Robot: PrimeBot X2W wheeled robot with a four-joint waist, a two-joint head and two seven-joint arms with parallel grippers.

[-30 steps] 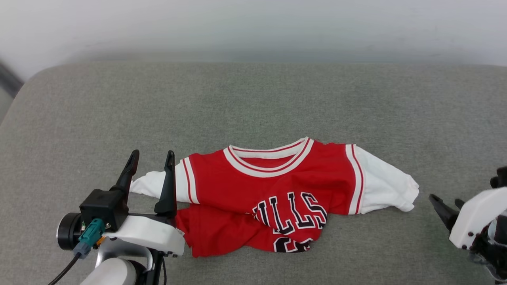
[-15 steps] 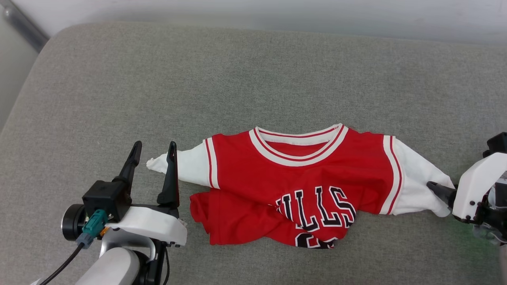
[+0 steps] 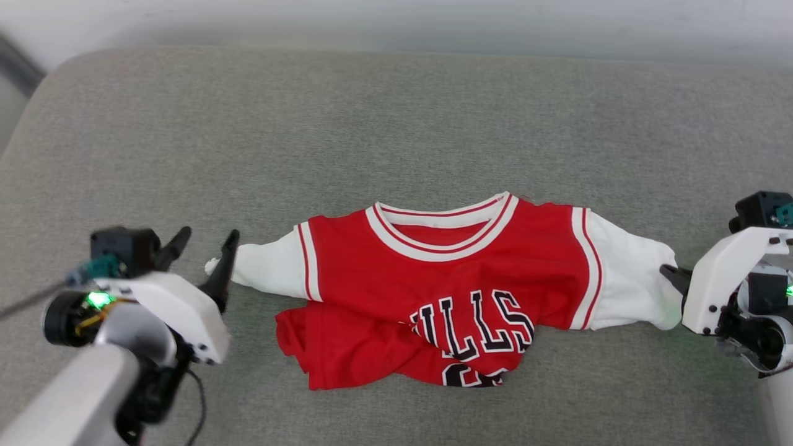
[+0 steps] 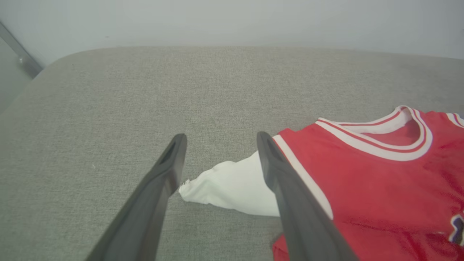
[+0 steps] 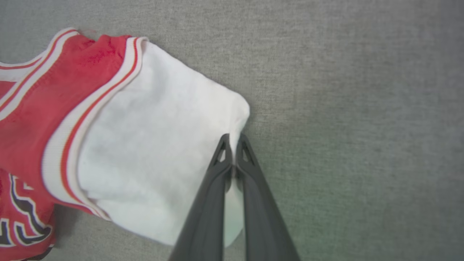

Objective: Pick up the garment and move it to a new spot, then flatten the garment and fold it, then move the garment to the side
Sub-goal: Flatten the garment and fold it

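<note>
At the right end of the garment (image 3: 446, 291), your right end effector (image 5: 232, 139) is clenched on the outer edge of the right-hand sleeve (image 5: 156, 145). In the right wrist view its two dark fingers lie almost together, with a sliver of white cloth pinched between them. The sleeve spreads away from the grip toward the red body, past a band of white and red trim at the shoulder seam.

On the other side, your left end effector (image 4: 221, 139) is released, its fingers standing well apart. In the left wrist view the narrow tip of the left-hand sleeve (image 4: 232, 188) lies on the cushion in the gap between them. You cannot tell from the pictures whether either finger touches the cloth. In the head view the finger nearer the garment stands just beside that sleeve tip.

The garment lies front side up on the grey cushion (image 3: 396, 124), nearer its front edge than its back. The striped collar (image 3: 443, 226) faces the far side and both sleeves are drawn out sideways. The upper chest looks fairly smooth. The lower half is bunched and folded over itself, so the black lettering (image 3: 474, 325) reads only in part and the number below it is mostly hidden.

A pale wall (image 4: 232, 21) rises behind the cushion.
</note>
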